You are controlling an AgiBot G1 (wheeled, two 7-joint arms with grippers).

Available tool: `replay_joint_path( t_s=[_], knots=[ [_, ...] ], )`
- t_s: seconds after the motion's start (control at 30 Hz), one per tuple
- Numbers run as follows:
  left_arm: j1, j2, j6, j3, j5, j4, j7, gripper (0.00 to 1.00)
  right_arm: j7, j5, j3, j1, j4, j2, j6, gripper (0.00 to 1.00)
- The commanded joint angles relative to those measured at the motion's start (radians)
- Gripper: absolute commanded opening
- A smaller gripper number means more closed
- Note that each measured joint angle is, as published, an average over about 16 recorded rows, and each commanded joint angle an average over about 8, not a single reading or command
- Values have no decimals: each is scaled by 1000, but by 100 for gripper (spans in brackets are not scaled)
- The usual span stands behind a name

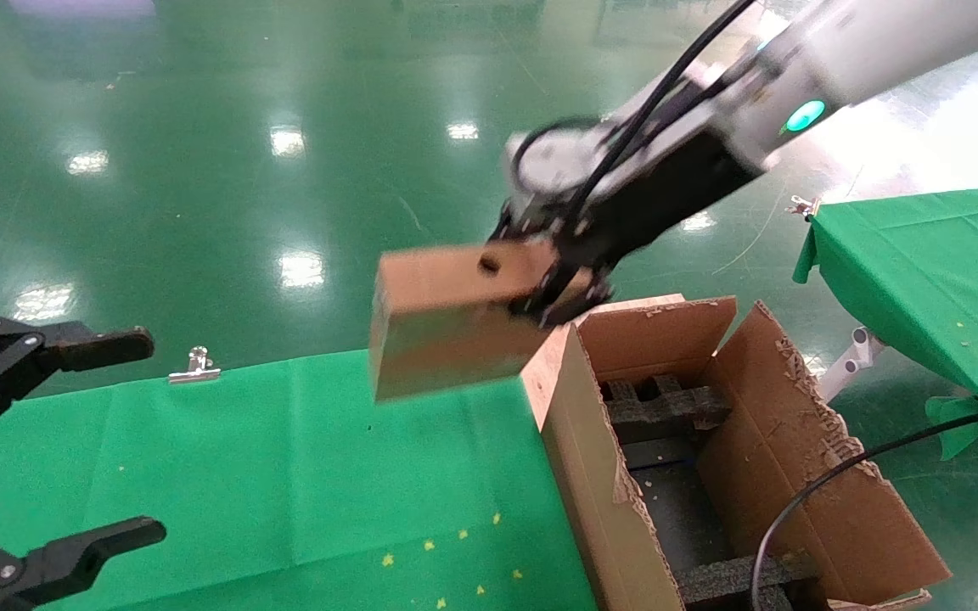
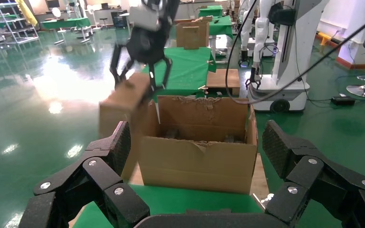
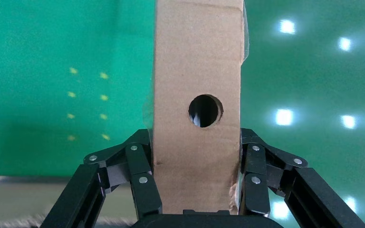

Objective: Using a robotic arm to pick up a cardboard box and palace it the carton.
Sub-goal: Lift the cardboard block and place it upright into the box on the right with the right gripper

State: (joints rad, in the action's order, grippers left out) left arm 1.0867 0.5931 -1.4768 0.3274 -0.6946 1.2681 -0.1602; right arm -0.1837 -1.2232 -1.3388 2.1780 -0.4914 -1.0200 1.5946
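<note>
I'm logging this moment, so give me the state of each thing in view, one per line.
cardboard box: lifted clear of the table, held beside the carton's rim, not yet inside.
carton: open, flaps torn, black foam inserts inside.
right gripper: fingers shut on the cardboard box.
left gripper: fingers open, holding nothing, well above the green table.

Matt brown cardboard box [image 1: 446, 318], rough-torn corrugated carton [image 1: 795, 450] (black foam inside), green cloth [image 1: 285, 475], glossy floor [image 1: 200, 170]
</note>
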Motion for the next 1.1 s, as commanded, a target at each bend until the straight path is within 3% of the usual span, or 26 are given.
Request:
replay_joint_path(
  t_s=[0.03,0.43,1.1],
  knots=[
    [0,0,0,0,0,0,0,100,-11,12,-17,41,11,12,-1,0],
    [0,0,0,0,0,0,0,100,-45,73,-122,115,70,73,0,0],
    [0,0,0,1,0,0,0,100,19,85,-371,219,88,350,3,0]
  ],
)
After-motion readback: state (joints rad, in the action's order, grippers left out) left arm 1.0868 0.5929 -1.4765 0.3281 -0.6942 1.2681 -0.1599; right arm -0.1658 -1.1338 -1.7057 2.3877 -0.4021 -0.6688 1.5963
